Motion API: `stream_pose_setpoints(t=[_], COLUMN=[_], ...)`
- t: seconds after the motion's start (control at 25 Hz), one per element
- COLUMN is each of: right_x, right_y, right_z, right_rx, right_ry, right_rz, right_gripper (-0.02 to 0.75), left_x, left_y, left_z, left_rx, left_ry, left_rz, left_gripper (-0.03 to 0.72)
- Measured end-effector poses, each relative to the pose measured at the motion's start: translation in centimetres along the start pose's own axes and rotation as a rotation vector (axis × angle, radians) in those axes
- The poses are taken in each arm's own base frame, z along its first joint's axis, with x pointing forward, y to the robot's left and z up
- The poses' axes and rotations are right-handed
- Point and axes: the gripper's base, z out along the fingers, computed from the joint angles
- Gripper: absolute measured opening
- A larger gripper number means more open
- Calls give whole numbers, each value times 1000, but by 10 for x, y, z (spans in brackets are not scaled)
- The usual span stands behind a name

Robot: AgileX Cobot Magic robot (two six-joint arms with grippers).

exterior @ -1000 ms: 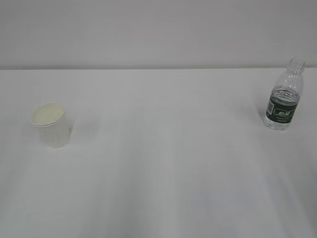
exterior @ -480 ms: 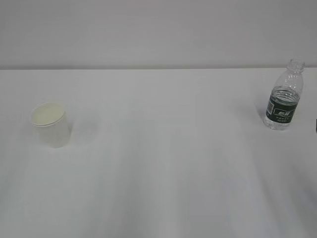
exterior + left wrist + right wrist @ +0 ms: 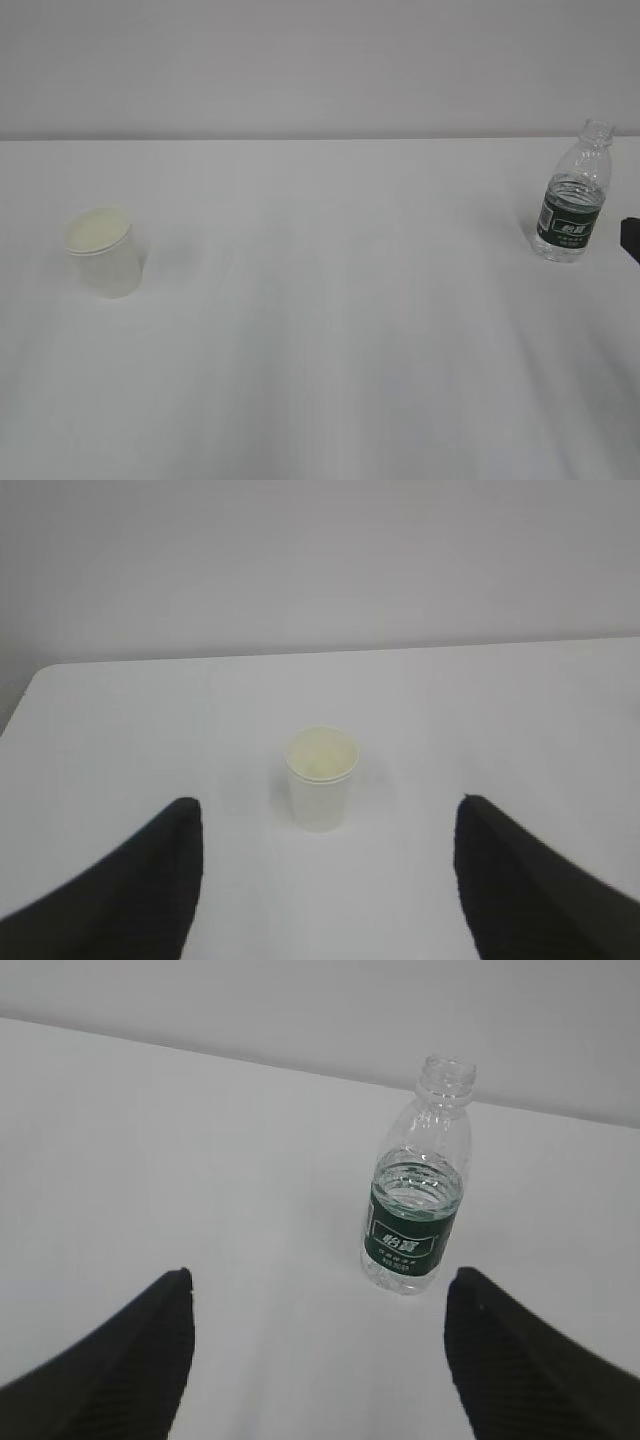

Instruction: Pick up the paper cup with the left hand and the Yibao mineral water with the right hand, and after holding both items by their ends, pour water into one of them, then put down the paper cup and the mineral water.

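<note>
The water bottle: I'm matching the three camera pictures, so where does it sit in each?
Exterior view: the water bottle stands far right, near the table's back edge.
Left wrist view: not in it; only the paper cup shows.
Right wrist view: upright, right of centre.
Shared landmark: the table's back edge against the wall.

We see a bare test setup, likely a lab: a plain white counter (image 3: 330, 330) with a blank pale wall (image 3: 320, 60) right behind the counter.

Left claw (image 3: 322, 880) agape; right claw (image 3: 315, 1355) agape.
</note>
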Motion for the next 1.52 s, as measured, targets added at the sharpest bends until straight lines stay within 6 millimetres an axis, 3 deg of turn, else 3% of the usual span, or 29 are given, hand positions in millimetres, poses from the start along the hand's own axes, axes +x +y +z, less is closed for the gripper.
stream_pose_setpoints(t=[0.52, 1.08, 1.52], right_x=[17, 46, 72], right_y=[-4, 8, 7], right_z=[3, 24, 17], right_rx=[74, -2, 39], right_ry=[-118, -64, -186], right_rz=[141, 62, 154], right_gripper=[590, 589, 590], left_x=[1, 4, 2], left_y=[0, 2, 2], left_z=[0, 3, 3], left_rx=[-5, -18, -20], left_ry=[8, 16, -14], left_rz=[16, 30, 30], left_gripper=[556, 555, 555])
